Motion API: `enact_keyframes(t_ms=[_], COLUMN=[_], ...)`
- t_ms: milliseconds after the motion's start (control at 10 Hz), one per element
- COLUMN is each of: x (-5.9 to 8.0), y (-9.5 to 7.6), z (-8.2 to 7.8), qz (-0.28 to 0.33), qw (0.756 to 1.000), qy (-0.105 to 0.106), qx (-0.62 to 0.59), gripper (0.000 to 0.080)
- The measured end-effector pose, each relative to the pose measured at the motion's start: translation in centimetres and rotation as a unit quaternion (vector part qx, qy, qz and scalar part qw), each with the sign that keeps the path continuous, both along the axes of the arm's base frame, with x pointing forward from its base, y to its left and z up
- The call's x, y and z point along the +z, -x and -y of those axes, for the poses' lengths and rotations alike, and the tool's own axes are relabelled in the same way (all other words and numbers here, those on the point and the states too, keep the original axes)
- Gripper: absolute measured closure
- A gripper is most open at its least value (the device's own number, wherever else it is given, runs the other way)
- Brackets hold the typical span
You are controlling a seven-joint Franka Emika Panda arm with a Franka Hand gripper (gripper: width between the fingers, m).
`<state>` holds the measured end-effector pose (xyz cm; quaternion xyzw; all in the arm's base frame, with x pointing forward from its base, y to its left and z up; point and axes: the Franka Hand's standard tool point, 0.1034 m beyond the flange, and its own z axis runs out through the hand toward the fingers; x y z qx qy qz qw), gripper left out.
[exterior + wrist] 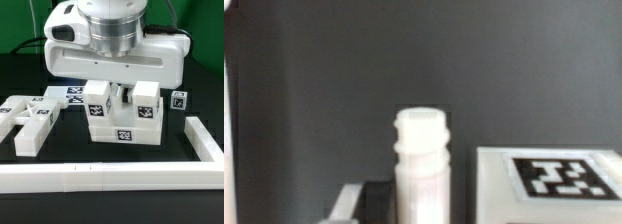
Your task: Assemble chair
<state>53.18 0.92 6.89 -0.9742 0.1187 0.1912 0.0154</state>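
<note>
The gripper [120, 95] grips, apparently, a white bar [420, 160] (amid the tagged chair block [122, 130]); loose parts [28, 120], L-shaped rail [110, 176] nearby.

On your worktop [60, 150], centre: the seat [122, 130], two tagged uprights [95, 97] on it. The pincer [121, 97] is between them, a bar [423, 165] in its grip. Loose pieces [30, 118] lie to the exterior view's left, a small tagged piece [178, 100] to the right. The L-shaped rail [110, 176] runs in front.

Exterior view looks slightly down, near; wrist view, closer, shares the chair [122, 125].
</note>
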Motion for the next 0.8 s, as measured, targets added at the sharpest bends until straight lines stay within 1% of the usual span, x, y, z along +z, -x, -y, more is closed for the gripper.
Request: enact_keyframes(t_ms=[500,600,700,800], x=[-0.4,-0.4,0.0,0.2], y=[0.4,0.8,2.2,2.1], z=[0.2,0.3,0.5,0.7], qz=[-0.010,-0.021,-0.083,-0.124], qw=[1.000,1.000,0.995,0.990], qy=[0.001,-0.006,-0.032,-0.033], qx=[-0.003,0.014,0.048,0.056], gripper=[0.0545,0.0545,0.0545,0.0545])
